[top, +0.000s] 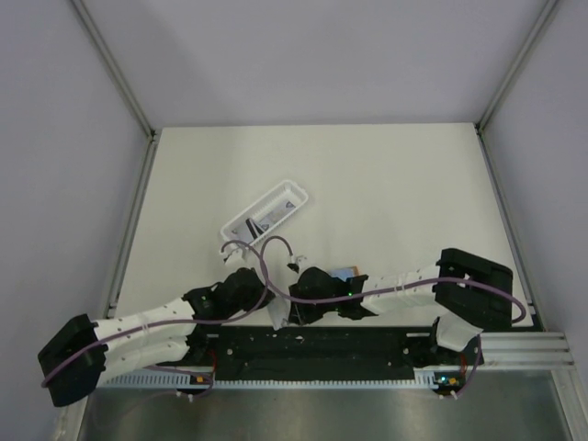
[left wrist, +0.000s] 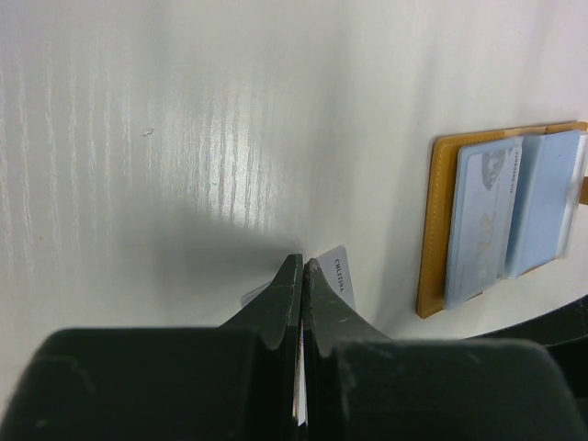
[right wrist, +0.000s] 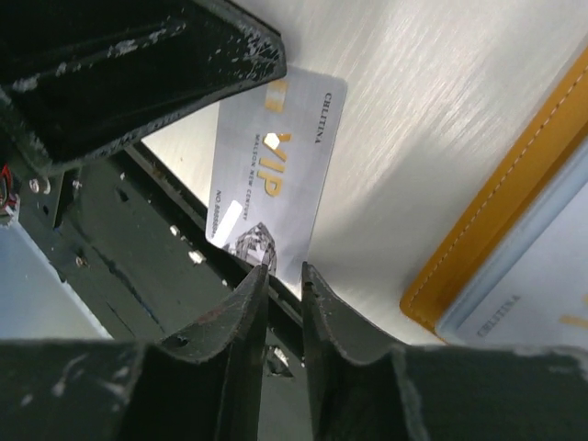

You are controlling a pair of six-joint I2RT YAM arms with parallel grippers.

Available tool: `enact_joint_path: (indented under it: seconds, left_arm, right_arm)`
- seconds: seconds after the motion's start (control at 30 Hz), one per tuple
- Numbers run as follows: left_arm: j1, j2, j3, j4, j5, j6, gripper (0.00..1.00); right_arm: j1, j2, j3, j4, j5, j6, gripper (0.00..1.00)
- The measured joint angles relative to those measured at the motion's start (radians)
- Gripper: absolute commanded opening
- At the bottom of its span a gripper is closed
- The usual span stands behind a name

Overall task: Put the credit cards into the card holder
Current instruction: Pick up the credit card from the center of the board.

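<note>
Credit cards and card holder, with handling gear, listed by size.

1. Left gripper [left wrist: 304, 266]: shut on nothing, its fingertips resting on one credit card [right wrist: 276, 175], a silver card with "VIP" lettering. It presses the card flat on the table, so that the free end juts over the front edge toward the other arm.

2. Right gripper [right wrist: 285, 271]: jaws slightly parted, with the free lower edge of the silver card at their mouth. Whether the pads touch the card is hard to tell from this angle. Judged a pick-up from the table's edge, the left gripper steadying the card for the right, before insertion.

3. White tray [top: 296, 193]: long, plastic, lying askew beyond both arms, well apart from the work. It contains a few dark-marked items, probably further cards.

4. Card holder [left wrist: 434, 230]: orange-tan with stitched edge, lying flat and open just beside the grippers, near the table's front edge. Pocket mouths are exposed for loading.

5. Stored cards [left wrist: 482, 220]: two pale blue-grey cards seated in the holder, overlapping, their ends protruding.

Setting: white table [top: 367, 184], faintly streaked and glossy, enclosed by plain grey wall panels [top: 303, 55] on aluminium rails [top: 115, 69].
</note>
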Motion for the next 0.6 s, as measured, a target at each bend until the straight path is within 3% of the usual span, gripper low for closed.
enact_joint_path:
  seconds: [0.13, 0.37, 0.6]
  left_arm:
    - [-0.009, -0.004, -0.003, 0.002, -0.004, -0.007, 0.00]
    - [-0.021, -0.003, -0.013, 0.021, -0.006, -0.005, 0.00]
    - [-0.037, 0.029, -0.013, 0.063, 0.000, 0.002, 0.00]
  right_arm:
    - [0.032, -0.056, -0.033, -0.026, 0.048, 0.034, 0.35]
    - [0.066, -0.171, -0.137, -0.029, 0.129, 0.141, 0.40]
    - [0.069, -0.237, -0.247, 0.072, 0.159, 0.258, 0.43]
